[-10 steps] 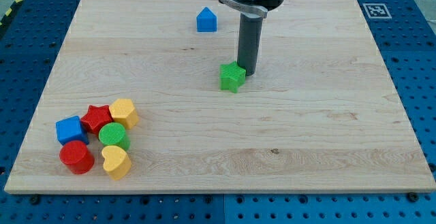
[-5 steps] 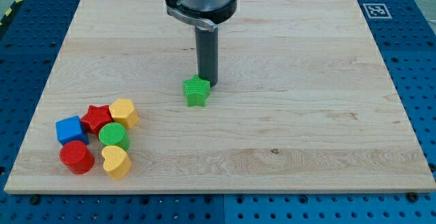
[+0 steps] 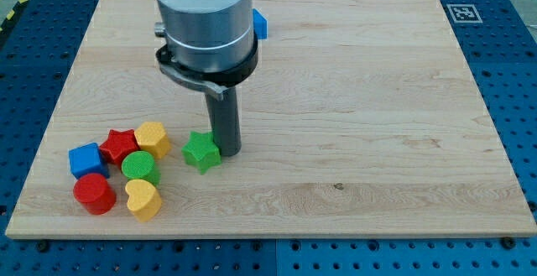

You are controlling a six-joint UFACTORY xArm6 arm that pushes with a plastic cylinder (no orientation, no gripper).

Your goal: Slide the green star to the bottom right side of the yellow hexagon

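While my tip (image 3: 226, 153) touches the green star (image 3: 201, 151) at its 3 o'clock, it grips nothing. Light, rigid, it should slide easily on the counter (image 3: 377, 142). Push its flank toward the yellow hexagon (image 3: 152, 138).

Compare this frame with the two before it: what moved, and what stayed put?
The green star slid toward the view's lower left, pushed by my tip, which sits against its right side. It now lies just right of the yellow hexagon. The arm's body now hides only the left part of the blue block at the top. The cluster at lower left has not moved.
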